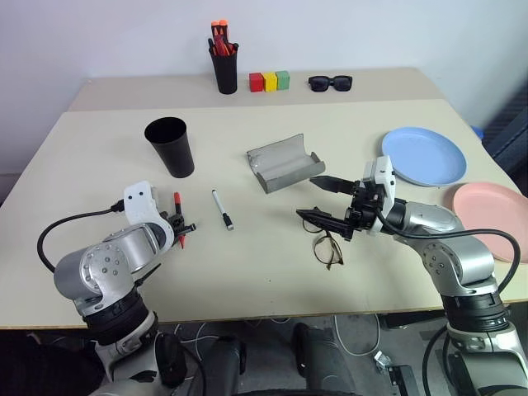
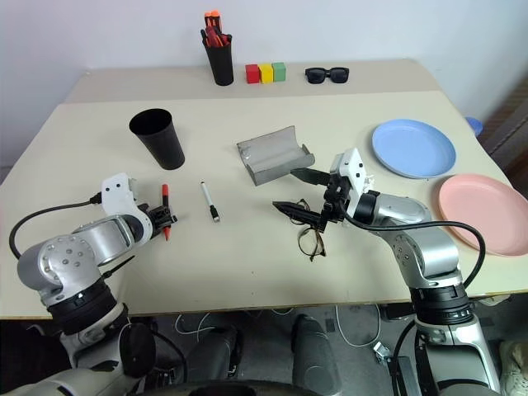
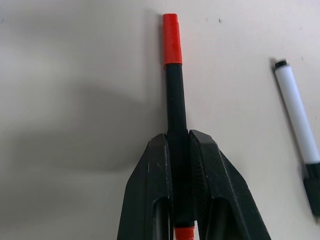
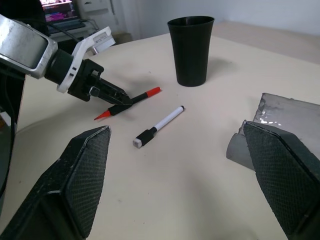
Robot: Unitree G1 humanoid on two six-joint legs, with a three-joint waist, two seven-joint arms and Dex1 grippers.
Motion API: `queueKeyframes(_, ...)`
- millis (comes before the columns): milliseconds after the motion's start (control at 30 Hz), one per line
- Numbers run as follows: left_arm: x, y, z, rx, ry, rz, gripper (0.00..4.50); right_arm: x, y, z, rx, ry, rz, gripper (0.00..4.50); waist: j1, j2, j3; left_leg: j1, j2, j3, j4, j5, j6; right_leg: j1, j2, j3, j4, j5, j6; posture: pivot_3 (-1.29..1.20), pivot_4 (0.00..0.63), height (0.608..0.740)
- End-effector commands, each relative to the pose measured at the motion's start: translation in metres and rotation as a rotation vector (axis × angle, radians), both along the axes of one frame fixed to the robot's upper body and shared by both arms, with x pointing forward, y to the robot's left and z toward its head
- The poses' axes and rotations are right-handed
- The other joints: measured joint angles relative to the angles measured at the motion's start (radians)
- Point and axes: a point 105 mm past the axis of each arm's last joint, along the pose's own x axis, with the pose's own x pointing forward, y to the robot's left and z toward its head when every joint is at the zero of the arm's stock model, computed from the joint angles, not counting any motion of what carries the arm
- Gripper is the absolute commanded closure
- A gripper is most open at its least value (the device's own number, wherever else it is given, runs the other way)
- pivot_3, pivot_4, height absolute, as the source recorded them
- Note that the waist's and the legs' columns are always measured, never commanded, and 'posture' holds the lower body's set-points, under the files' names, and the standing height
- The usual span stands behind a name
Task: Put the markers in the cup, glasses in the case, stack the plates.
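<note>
Beige table (image 1: pixel 272 272) against a pale wall, task things spread across it.
The left gripper (image 3: pixel 181 150) is clenched on the red-ended marker (image 3: pixel 173 75); the white marker (image 1: pixel 222 209) lies just beside. The right gripper (image 1: pixel 323 200) hangs spread above the glasses (image 1: pixel 327 247). Cup (image 1: pixel 171 146) and open case (image 1: pixel 283 162) hold nothing.

A beige table (image 1: pixel 99 157) carries everything, placed here from the open grey case (image 1: pixel 283 162) near its middle. The black cup (image 1: pixel 171 146) stands to the case's left. The white marker (image 1: pixel 221 208) and red-ended marker (image 1: pixel 178 216) lie nearer left, the glasses (image 1: pixel 327 248) nearer right. The blue plate (image 1: pixel 423 156) and pink plate (image 1: pixel 488 209) lie right. Behind the case are a pen holder (image 1: pixel 224 68), coloured blocks (image 1: pixel 270 81) and sunglasses (image 1: pixel 330 82).
</note>
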Motion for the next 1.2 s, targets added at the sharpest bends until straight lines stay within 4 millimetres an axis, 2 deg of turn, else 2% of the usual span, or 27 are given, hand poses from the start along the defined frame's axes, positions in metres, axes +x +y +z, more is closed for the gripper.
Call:
queueKeyframes(33, -0.009, 0.004, 0.015, 0.085, -0.064, -0.048, 4.50, 0.004, -0.005, 0.014, -0.003, -0.095, -0.025, 0.08, 0.000, 0.000, 0.000, 0.000, 0.000, 0.000, 0.000, 0.000, 0.000, 0.000, 0.000, 0.000, 0.000, 0.000, 0.000, 0.00, 0.150, 0.740)
queueKeyframes(200, -0.008, -0.001, 0.046, 0.156, -0.231, -0.185, 4.50, 0.008, -0.009, 0.015, -0.003, -0.125, -0.050, 0.08, 0.002, 0.000, 0.000, 0.000, 0.000, 0.000, 0.000, 0.000, 0.000, 0.000, 0.000, 0.000, 0.000, 0.000, 0.000, 0.00, 0.150, 0.740)
queueKeyframes(267, -0.006, -0.013, 0.062, 0.152, -0.359, -0.271, 4.50, 0.011, -0.010, 0.016, 0.001, -0.124, -0.058, 0.08, 0.002, 0.000, 0.000, 0.000, 0.000, 0.000, 0.000, 0.000, 0.000, 0.000, 0.000, 0.000, 0.000, 0.000, 0.000, 0.00, 0.150, 0.740)
queueKeyframes(367, -0.004, -0.027, 0.085, 0.239, -0.548, -0.367, 4.50, 0.015, -0.011, 0.016, -0.002, -0.134, -0.066, 0.08, 0.001, 0.000, 0.000, 0.000, 0.000, 0.000, 0.000, 0.000, 0.000, 0.000, 0.000, 0.000, -0.001, 0.000, 0.000, 0.00, 0.150, 0.740)
queueKeyframes(567, 0.007, -0.040, 0.106, 0.332, -0.738, -0.469, 4.50, 0.017, -0.006, 0.018, 0.011, -0.147, -0.068, 0.08, 0.001, 0.000, 0.000, 0.000, 0.000, 0.001, -0.001, 0.000, 0.000, 0.000, 0.000, 0.000, -0.001, -0.002, -0.003, 0.00, 0.150, 0.740)
queueKeyframes(633, 0.021, -0.033, 0.123, 0.367, -0.831, -0.447, 4.50, 0.017, -0.006, 0.018, 0.012, -0.147, -0.071, 0.08, 0.003, 0.000, 0.000, 0.000, 0.000, 0.001, -0.001, 0.000, 0.000, 0.000, 0.000, 0.000, -0.001, -0.002, -0.003, 0.00, 0.150, 0.740)
queueKeyframes(800, 0.054, 0.006, 0.168, 0.379, -1.050, -0.262, 4.50, 0.017, -0.005, 0.020, 0.017, -0.153, -0.077, 0.08, 0.003, 0.000, 0.000, 0.000, 0.000, 0.001, 0.000, 0.000, 0.000, 0.000, 0.000, 0.000, -0.002, 0.000, 0.000, 0.00, 0.150, 0.740)
queueKeyframes(900, 0.067, 0.022, 0.184, 0.386, -1.146, -0.215, 4.50, 0.017, -0.006, 0.021, 0.020, -0.150, -0.079, 0.08, 0.001, 0.000, 0.000, 0.000, 0.000, 0.001, -0.001, 0.000, 0.000, 0.000, 0.000, 0.000, -0.002, 0.000, 0.000, 0.00, 0.150, 0.740)
queueKeyframes(1000, 0.076, 0.028, 0.200, 0.396, -1.234, -0.206, 4.50, 0.015, -0.006, 0.021, 0.020, -0.149, -0.083, 0.08, 0.002, 0.000, 0.000, 0.000, 0.000, 0.001, -0.001, 0.000, 0.001, 0.000, 0.000, 0.000, -0.002, 0.000, 0.000, 0.00, 0.150, 0.740)
queueKeyframes(1100, 0.087, 0.035, 0.207, 0.396, -1.292, -0.189, 4.50, 0.013, -0.007, 0.022, 0.021, -0.149, -0.087, 0.08, 0.004, 0.000, 0.000, -0.001, 0.000, 0.001, 0.000, 0.000, 0.001, 0.000, 0.000, 0.000, -0.002, 0.000, 0.000, 0.00, 0.150, 0.740)
queueKeyframes(1200, 0.102, 0.044, 0.196, 0.382, -1.277, -0.145, 4.50, 0.013, -0.007, 0.022, 0.023, -0.148, -0.090, 0.08, 0.003, 0.000, 0.000, -0.001, 0.000, 0.001, 0.000, 0.000, 0.001, 0.000, -0.001, 0.000, -0.002, 0.000, 0.000, 0.00, 0.150, 0.740)
